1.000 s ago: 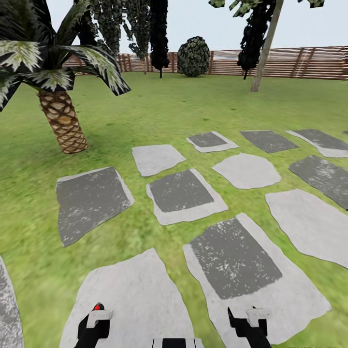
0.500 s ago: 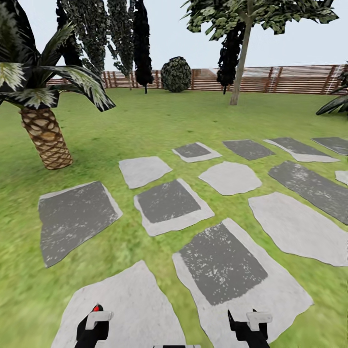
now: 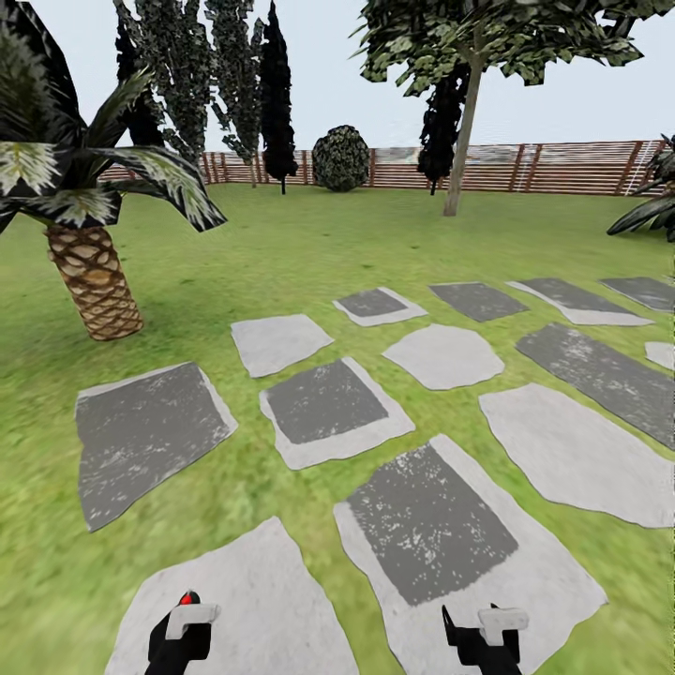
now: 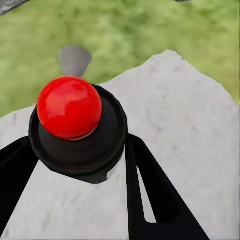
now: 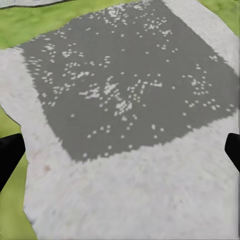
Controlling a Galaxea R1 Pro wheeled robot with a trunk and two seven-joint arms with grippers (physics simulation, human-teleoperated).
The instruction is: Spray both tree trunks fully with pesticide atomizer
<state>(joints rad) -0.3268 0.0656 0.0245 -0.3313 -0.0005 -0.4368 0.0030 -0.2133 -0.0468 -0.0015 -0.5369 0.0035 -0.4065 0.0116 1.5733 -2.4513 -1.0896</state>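
Many grey stepping stones [image 3: 323, 403] cross the lawn [image 3: 281, 244] beside a palm [image 3: 94, 277]

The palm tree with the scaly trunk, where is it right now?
In the head view the palm tree stands on the grass at the left, just beyond the dark grey paving slab and well in front of the wooden fence.

Garden: grass lawn [image 3: 309, 244] w/ paving slabs [image 3: 323, 403], trees, slat fence [image 3: 553, 169].
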